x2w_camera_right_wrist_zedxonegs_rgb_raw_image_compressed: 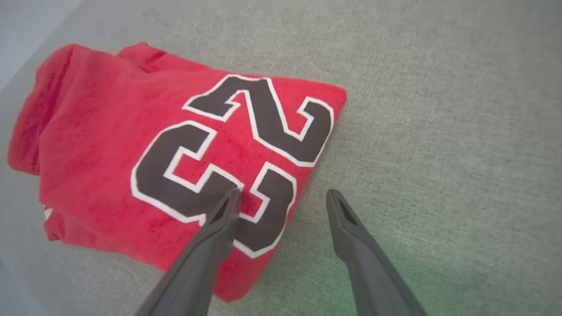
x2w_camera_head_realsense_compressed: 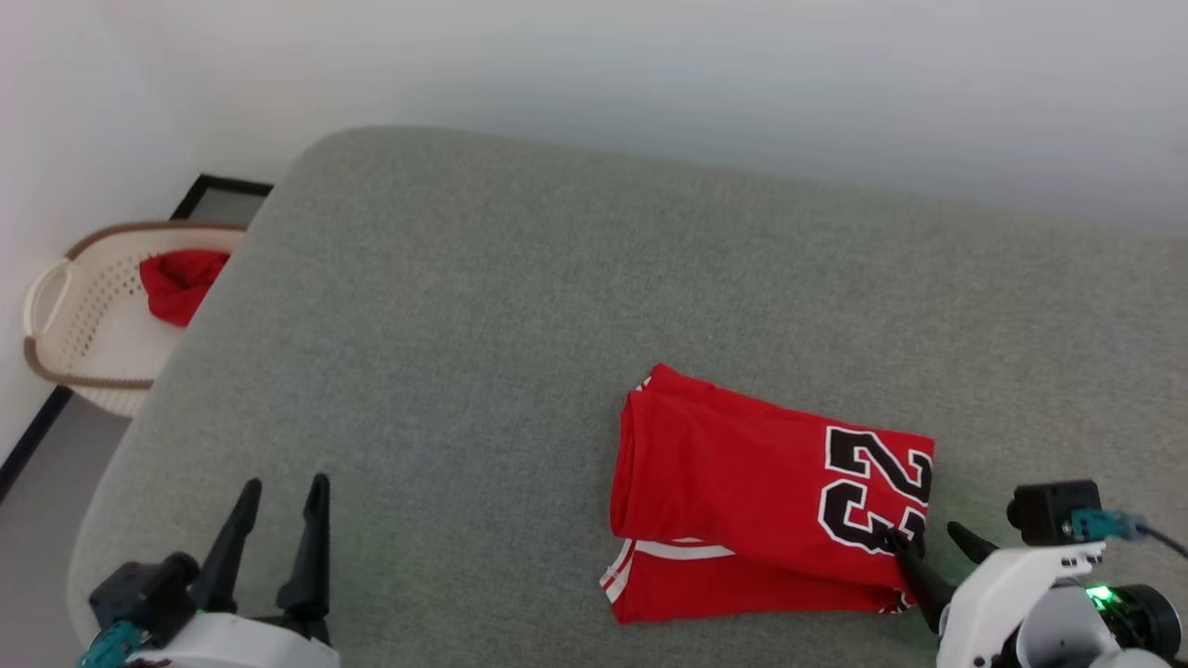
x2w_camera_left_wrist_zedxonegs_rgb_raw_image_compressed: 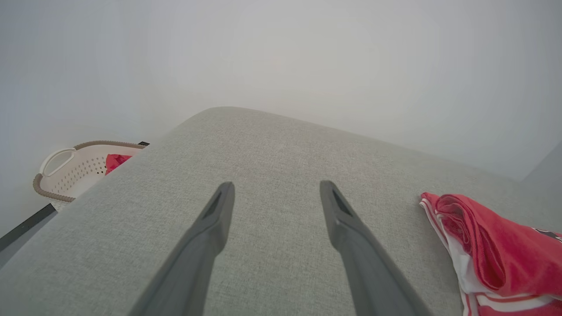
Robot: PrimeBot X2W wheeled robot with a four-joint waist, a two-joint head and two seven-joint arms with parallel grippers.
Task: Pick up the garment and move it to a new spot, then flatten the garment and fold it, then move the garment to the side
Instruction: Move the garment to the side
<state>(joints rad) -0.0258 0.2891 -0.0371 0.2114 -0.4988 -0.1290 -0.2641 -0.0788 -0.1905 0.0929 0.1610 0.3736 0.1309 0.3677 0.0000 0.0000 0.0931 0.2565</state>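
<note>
Nearest you, the left gripper (x2w_camera_head_realsense_compressed: 286, 481) is hovering at the lower left of the head view. Its jaws are spread wide over bare cushion (x2w_camera_head_realsense_compressed: 464, 306), holding nothing, and it is sitting well apart from the garment (x2w_camera_head_realsense_compressed: 733, 473). The right gripper (x2w_camera_head_realsense_compressed: 921, 531) is sitting at the lower right, jaws likewise spread and empty, fingers pointing up-frame and slightly left. In the right wrist view one finger is lying over the black number (x2w_camera_head_realsense_compressed: 877, 487) and the other over the cushion just beside the fold, so the jaws are straddling the garment's right edge. You cannot tell whether the finger is touching the cloth.

The garment is lying folded into a rough rectangle, lower right of centre in the head view. The number is facing up at its right end, and white trim (x2w_camera_head_realsense_compressed: 650, 552) is peeking out along the lower left.

Judging by its drape, you are dealing with something light, soft and limp. It is going to sag, and the stacked layers are likely to slide apart if you pinch only the top one. You should be aiming to close on the whole thickness at the edge, ideally with one gripper at each end, so the fold is not opening as you are shifting it aside.

At the upper left, a basket (x2w_camera_head_realsense_compressed: 56, 315) is holding a plain red cloth (x2w_camera_head_realsense_compressed: 181, 283). Leave that one alone.
</note>
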